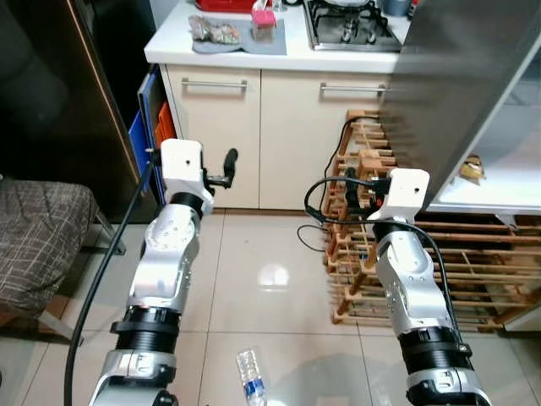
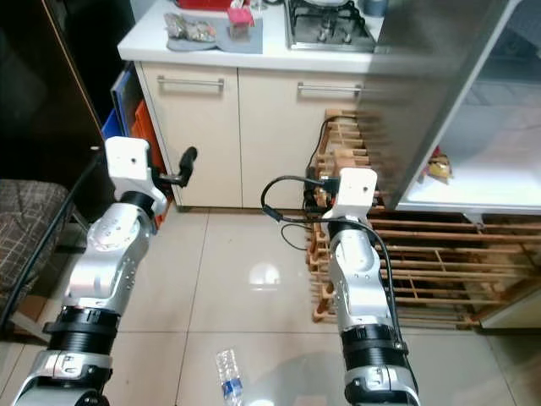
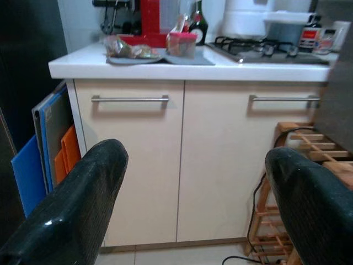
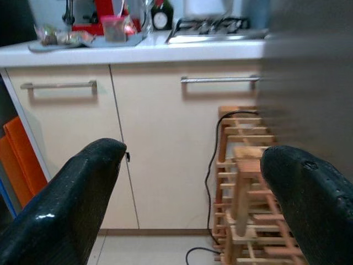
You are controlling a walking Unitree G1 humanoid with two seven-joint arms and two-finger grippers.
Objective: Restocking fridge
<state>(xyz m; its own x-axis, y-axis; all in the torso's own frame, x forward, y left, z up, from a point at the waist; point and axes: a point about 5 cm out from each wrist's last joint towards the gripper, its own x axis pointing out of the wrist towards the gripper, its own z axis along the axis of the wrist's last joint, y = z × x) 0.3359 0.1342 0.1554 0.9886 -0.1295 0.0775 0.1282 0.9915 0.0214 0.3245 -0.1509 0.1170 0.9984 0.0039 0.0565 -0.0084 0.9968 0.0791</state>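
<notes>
A clear plastic water bottle (image 1: 250,378) with a blue label lies on the tiled floor between my two arms, close to my body. The fridge stands at the right with its grey door (image 1: 456,93) swung open, and a small yellowish item (image 1: 471,169) sits on its white shelf (image 1: 499,190). My left gripper (image 3: 193,182) is held up in front of the cabinet, open and holding nothing. My right gripper (image 4: 190,182) is raised beside the wooden rack, near the edge of the fridge door. It is also open and holds nothing.
A cream cabinet (image 1: 279,127) with a white counter, a hob (image 1: 351,25) and food packets stands ahead. A wooden rack (image 1: 423,262) with black cables lies low at the right, below the fridge. Blue and orange boards (image 1: 150,127) lean at the cabinet's left. A checked chair (image 1: 38,237) stands at the left.
</notes>
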